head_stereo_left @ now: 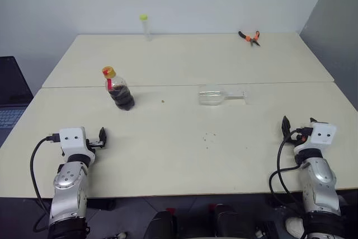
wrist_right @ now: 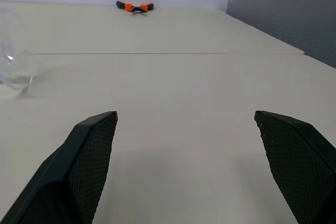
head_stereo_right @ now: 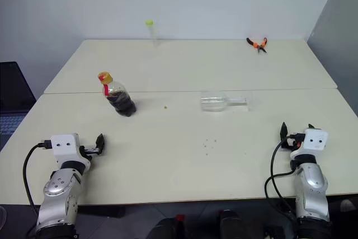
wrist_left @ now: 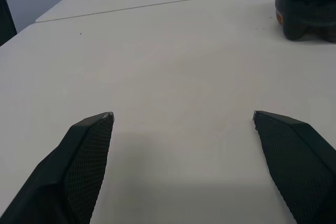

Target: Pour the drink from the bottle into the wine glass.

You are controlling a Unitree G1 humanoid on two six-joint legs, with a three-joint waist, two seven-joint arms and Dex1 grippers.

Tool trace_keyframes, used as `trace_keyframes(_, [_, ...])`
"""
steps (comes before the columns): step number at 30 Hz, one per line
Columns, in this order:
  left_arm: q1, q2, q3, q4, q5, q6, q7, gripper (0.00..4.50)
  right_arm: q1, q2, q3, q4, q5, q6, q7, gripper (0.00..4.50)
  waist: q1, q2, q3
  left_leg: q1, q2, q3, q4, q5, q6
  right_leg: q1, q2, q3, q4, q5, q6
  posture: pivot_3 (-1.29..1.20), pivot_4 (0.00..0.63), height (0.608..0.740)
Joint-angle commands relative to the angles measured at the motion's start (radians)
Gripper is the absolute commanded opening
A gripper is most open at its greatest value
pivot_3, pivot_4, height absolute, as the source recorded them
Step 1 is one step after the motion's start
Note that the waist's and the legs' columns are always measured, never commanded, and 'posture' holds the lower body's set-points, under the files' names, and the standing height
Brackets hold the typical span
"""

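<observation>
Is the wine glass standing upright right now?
No, the wine glass lies on its side on the table, its stem pointing toward the robot's right.

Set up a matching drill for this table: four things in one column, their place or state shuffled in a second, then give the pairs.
Things:
1. bottle
2. wine glass
3. pliers
4. slim tube

States:
A. lying on its side, mid-table
B. far right, orange handles
C. upright, capped, dark drink inside
D. upright at the far edge, yellow-green cap

Pairs: 1-C, 2-A, 3-B, 4-D
</observation>
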Motion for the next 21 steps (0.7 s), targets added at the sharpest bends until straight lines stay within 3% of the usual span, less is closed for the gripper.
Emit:
trace_keyframes(1, [0.008, 0.016, -0.004, -0.033, 0.02, -0.034, -0.011, 4.5, -0.006, -0.012, -0.019, -0.019, 0.009, -0.02, 0.002, 4.47, 0.0, 0.0, 0.0, 0.0, 0.0, 0.0, 0.0, 0.0, 0.0, 0.0, 0.0, 0.0, 0.0, 0.0, 0.0, 0.0, 0.15, 0.74])
trace_keyframes(11, [0.04, 0.013, -0.015, -0.063, 0.065, -0.069, -0.014, 4.5, 0.008, -0.01, -0.002, -0.069, 0.03, -0.005, 0.035, 4.47, 0.0, -0.001, 0.0, 0.0, 0.0, 0.0, 0.0, 0.0, 0.0, 0.0, 0.0, 0.001, 0.0, 0.0, 0.0, 0.0, 0.15, 0.74])
trace_keyframes(16, [0.059, 0.02, -0.005, -0.079, 0.044, -0.11, -0.052, 4.5, 0.092, -0.062, 0.087, -0.319, 0.147, 0.132, 0.223, 4.47, 0.0, -0.001, 0.001, 0.0, 0.0, 0.0, 0.0, 0.0, 0.0, 0.0, 0.0, 0.003, -0.001, 0.0, 0.0, 0.0, 0.15, 0.74])
trace_keyframes(21, [0.042, 0.016, -0.006, -0.057, 0.049, -0.113, -0.051, 4.5, 0.105, -0.083, 0.09, -0.408, 0.189, 0.219, 0.244, 4.47, 0.002, -0.003, 0.001, 0.0, 0.0, -0.001, 0.0, 0.0, 0.0, 0.0, 0.0, 0.002, -0.001, 0.0, 0.0, 0.0, 0.15, 0.74])
